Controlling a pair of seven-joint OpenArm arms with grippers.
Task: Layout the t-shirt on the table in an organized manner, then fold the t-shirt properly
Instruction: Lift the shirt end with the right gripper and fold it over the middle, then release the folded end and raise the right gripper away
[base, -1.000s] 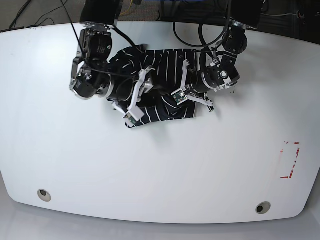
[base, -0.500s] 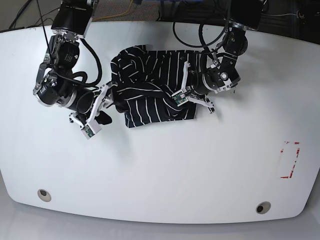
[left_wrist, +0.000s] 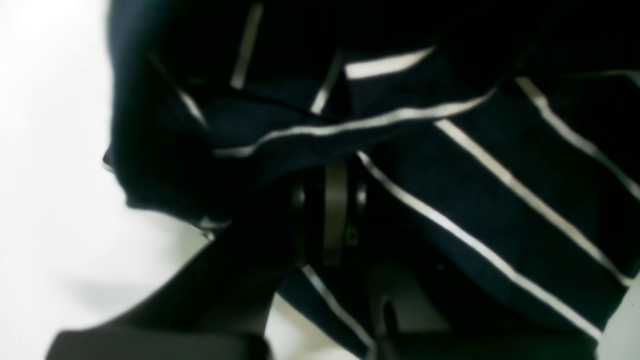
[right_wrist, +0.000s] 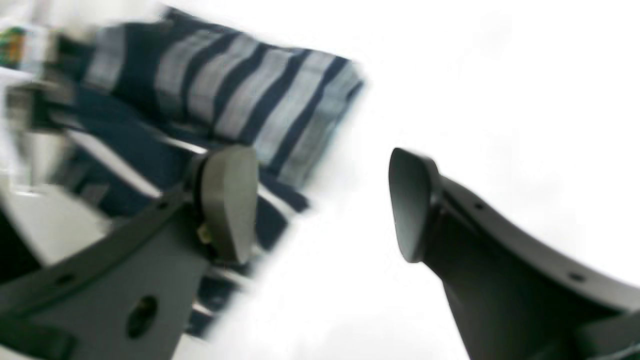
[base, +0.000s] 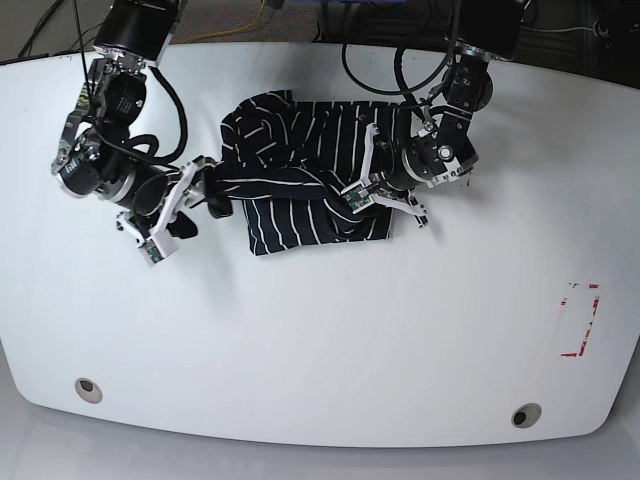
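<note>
The left gripper (base: 372, 190) is pinching the crumpled t-shirt (base: 300, 175) at centre frame; the right gripper (base: 170, 215) — jaws spread, empty — should catch a free edge and draw it outward.

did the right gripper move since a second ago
Yes. In the base view the right gripper has pulled off the t-shirt toward the left edge of the table, and now hangs open beside it.

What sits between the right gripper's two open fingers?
Nothing: bare table shows between the right gripper's fingers in the right wrist view; the t-shirt lies beyond.
</note>
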